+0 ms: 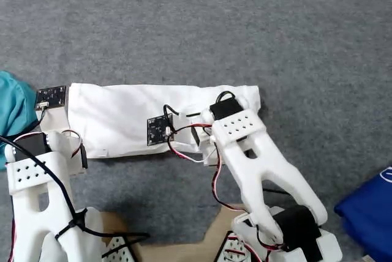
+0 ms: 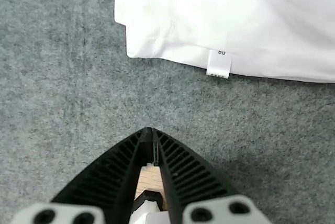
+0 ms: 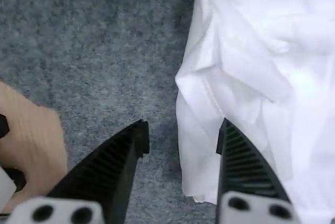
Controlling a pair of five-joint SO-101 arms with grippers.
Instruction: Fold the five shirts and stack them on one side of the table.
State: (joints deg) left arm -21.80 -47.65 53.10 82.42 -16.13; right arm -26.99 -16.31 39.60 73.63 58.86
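The right gripper (image 3: 183, 130), partly open, straddles the bunched edge of the white shirt (image 3: 272, 35); the left gripper (image 2: 152, 132), pinched together, sits just short of its hem.

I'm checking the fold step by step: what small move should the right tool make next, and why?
Probably close the right tool on the white shirt: its jaws stand open astride the shirt's edge, so a grip seems ready. The left tool is shut, over the grey table, off the shirt.
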